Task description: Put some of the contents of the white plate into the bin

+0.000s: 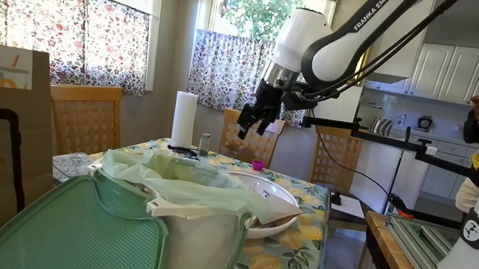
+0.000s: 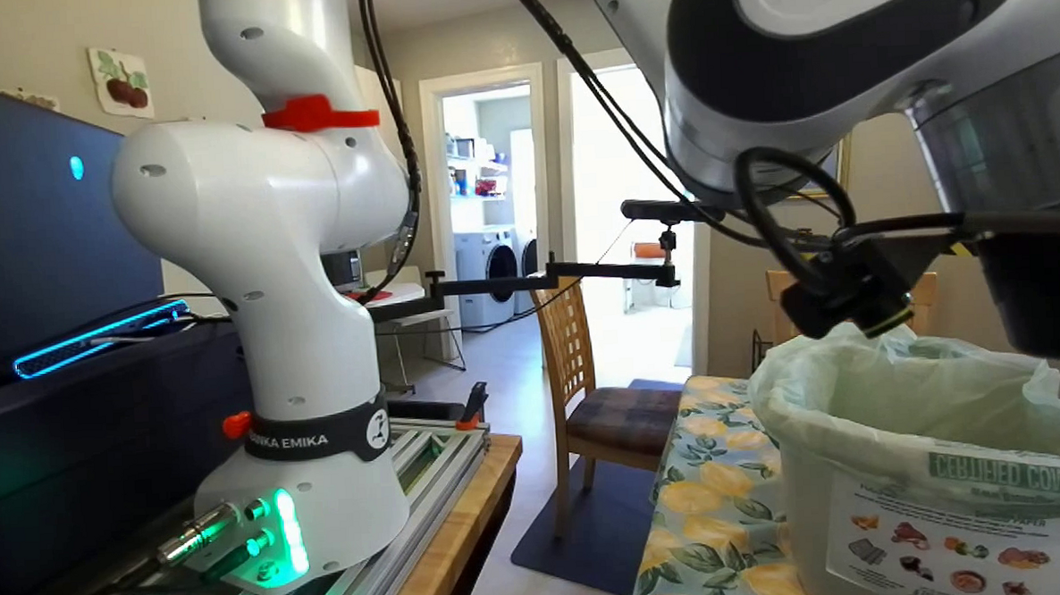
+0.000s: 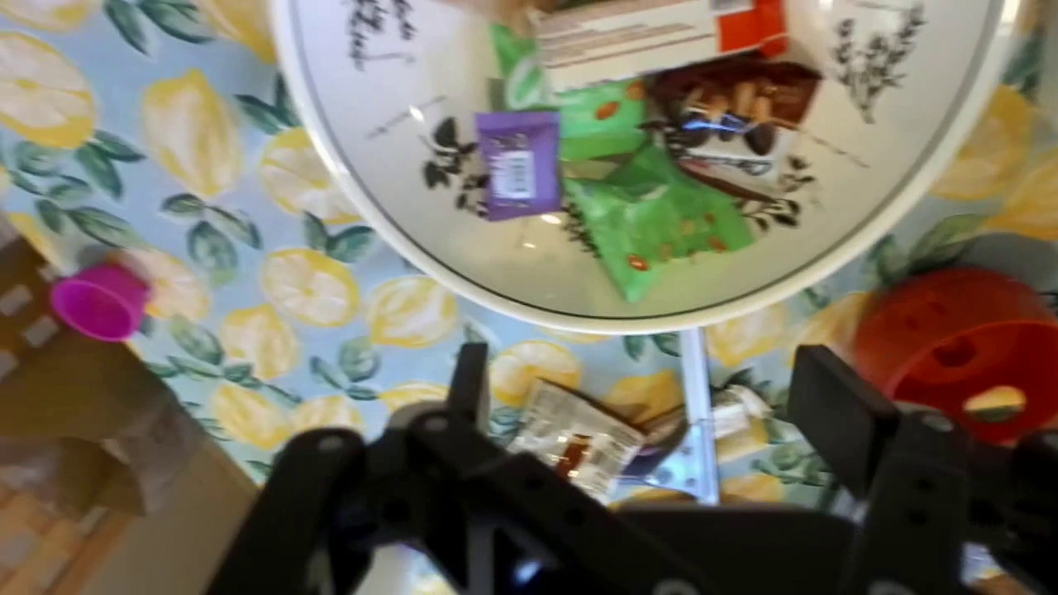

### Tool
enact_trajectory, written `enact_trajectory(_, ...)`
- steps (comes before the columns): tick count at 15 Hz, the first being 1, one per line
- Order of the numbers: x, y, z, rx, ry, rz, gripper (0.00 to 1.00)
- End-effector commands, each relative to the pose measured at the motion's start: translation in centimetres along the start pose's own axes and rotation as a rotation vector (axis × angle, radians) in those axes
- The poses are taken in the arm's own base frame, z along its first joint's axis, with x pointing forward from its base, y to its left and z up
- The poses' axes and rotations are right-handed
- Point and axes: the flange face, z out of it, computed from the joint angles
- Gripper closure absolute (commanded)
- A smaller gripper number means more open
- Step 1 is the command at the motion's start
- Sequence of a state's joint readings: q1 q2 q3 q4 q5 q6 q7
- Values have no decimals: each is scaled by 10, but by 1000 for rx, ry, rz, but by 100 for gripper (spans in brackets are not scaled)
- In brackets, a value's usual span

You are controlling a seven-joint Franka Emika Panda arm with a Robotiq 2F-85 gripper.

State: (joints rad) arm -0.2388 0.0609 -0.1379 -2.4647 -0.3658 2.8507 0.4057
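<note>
The white plate (image 3: 512, 264) lies on the lemon tablecloth, ahead of the jaws in the wrist view. It holds a purple packet (image 3: 519, 165), a green packet (image 3: 661, 215), a brown packet (image 3: 736, 124) and a white-and-red box (image 3: 636, 41). In an exterior view the plate (image 1: 265, 233) is partly hidden behind the bin, and brown paper (image 1: 280, 211) shows in it. The bin (image 1: 204, 248), lined with a pale-green bag, shows in both exterior views (image 2: 808, 518). My gripper (image 3: 643, 384) is open with nothing between its fingers. It hangs high above the table's far side (image 1: 252, 131).
Below the jaws lie a silver packet (image 3: 583, 438) and a metal bar (image 3: 698, 413). A red hollow object (image 3: 917, 330) and a pink cup (image 3: 101, 302) stand nearby. A paper-towel roll (image 1: 184, 119) and jar (image 1: 204, 144) stand at the back. A green lid (image 1: 88, 234) hangs off the bin.
</note>
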Motion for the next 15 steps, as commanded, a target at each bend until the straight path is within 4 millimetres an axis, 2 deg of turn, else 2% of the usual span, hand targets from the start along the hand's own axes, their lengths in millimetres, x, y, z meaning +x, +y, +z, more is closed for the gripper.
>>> enact_trajectory(1, -17, 34, 24, -156, -61, 87, 0)
enact_trajectory(4, -51, 21, 51, -167, -145, 118, 0)
enact_trajectory(7, -77, 3, 77, -78, -167, 84, 0)
enact_trajectory(11, -86, -5, 108, -25, -124, -40, 0)
enact_trajectory(15, -92, -7, 127, -3, -116, -82, 0)
